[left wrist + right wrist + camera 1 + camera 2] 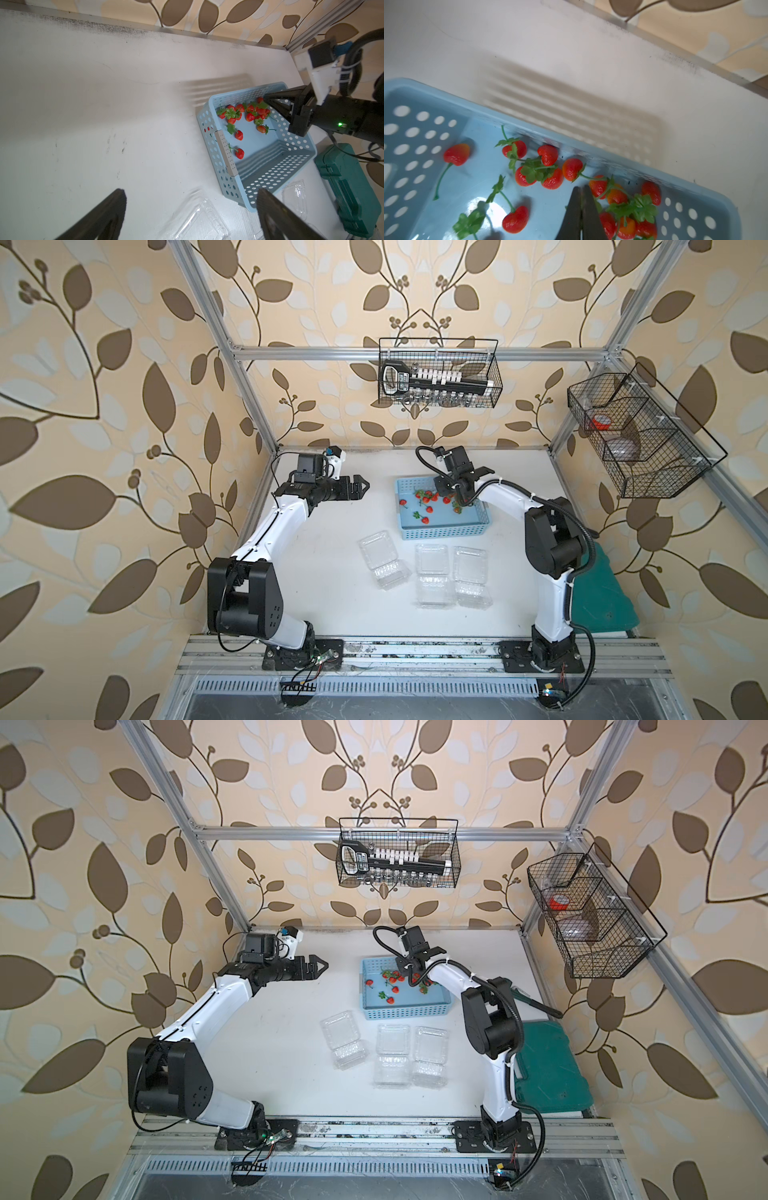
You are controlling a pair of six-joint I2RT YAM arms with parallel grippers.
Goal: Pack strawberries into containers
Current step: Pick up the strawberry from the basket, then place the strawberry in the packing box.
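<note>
Several red strawberries (428,497) (392,979) (239,135) (548,154) with green tops lie in the light blue perforated basket (440,533) (403,1013) (270,178) (425,133). My right gripper (458,506) (415,982) (580,188) reaches down into the basket, its fingers shut together beside a cluster of berries and leaves. Whether a thin stem is pinched between them I cannot tell. Three clear clamshell containers (384,560) (432,576) (471,576) (343,1038) (203,224) lie open and empty in front of the basket. My left gripper (361,486) (322,966) (191,193) hovers open to the basket's left, holding nothing.
A green tool case (602,597) (548,1065) (349,187) lies at the table's right edge behind the right arm. Black wire baskets hang on the back wall (440,373) and right frame (640,435). Bare white table (324,539) stretches left of the containers.
</note>
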